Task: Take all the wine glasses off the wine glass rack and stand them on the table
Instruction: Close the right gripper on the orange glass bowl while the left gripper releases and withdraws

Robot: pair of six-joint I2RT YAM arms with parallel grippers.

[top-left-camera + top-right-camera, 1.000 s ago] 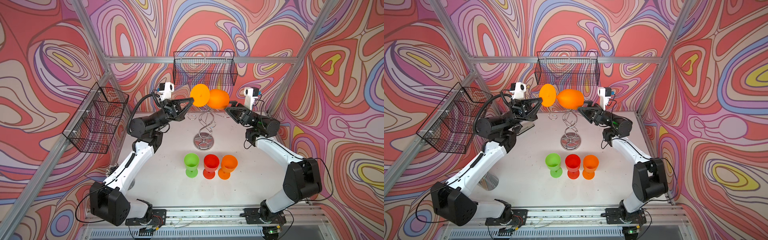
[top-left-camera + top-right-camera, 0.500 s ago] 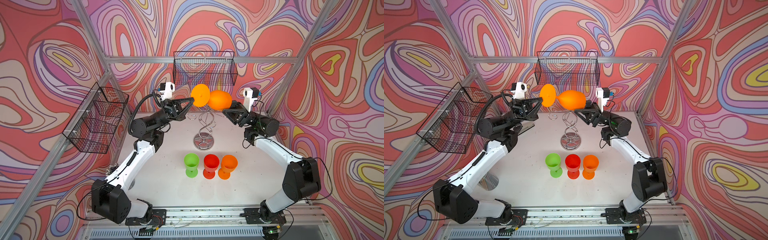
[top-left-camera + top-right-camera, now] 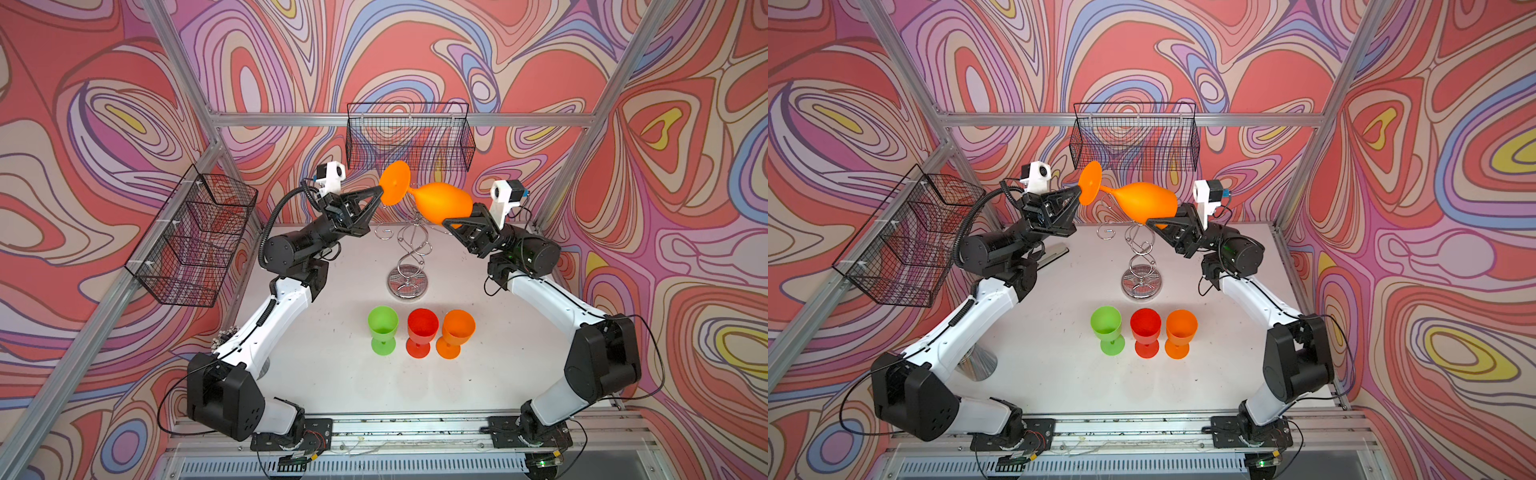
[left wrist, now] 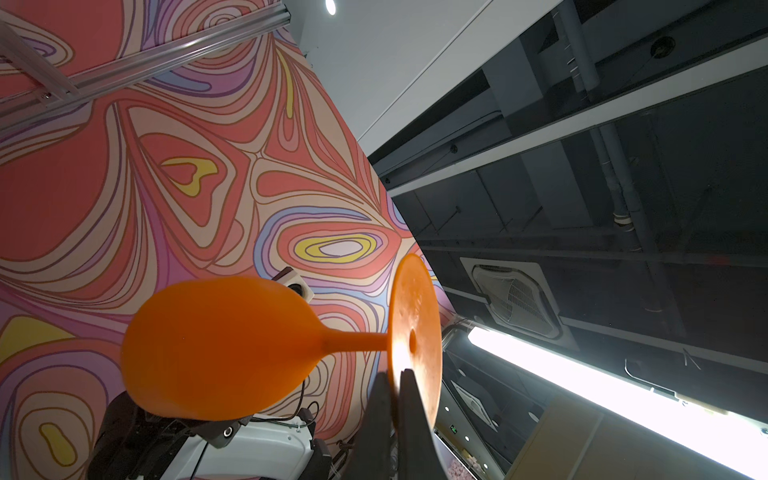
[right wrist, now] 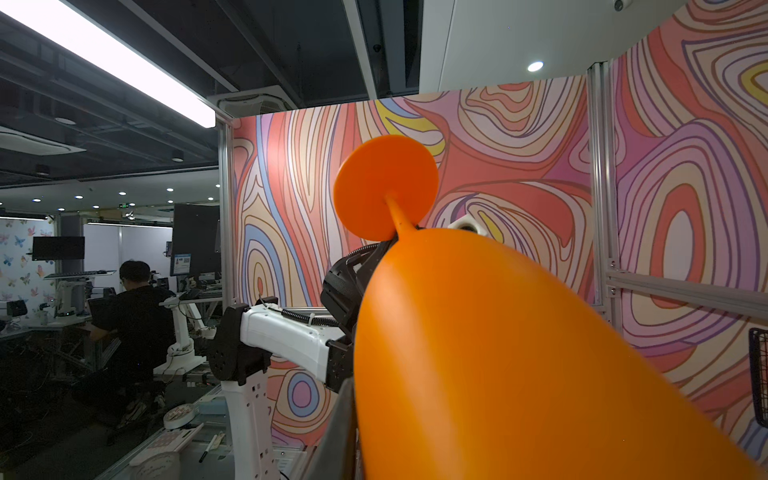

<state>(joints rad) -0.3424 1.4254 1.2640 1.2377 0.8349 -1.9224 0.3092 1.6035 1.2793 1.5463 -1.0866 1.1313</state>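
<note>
One wine glass (image 3: 442, 203), foot in clamped left hand (image 3: 380, 192), rim in clamped right hand (image 3: 456, 219).

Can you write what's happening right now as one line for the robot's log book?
left gripper: shut on wine glass foot | right gripper: shut on its bowl rim | wine glass: sideways, above rack

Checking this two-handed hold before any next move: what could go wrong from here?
1. The left gripper pinches only the edge of the wine glass foot; that thin hold could slip.
2. The right gripper clamps the bowl's rim too; uneven arm moves could strain the thin stem.
3. The glass lies sideways over the wine glass rack; a drop could hit it, or the green goblet, red goblet and orange goblet nearby.
</note>
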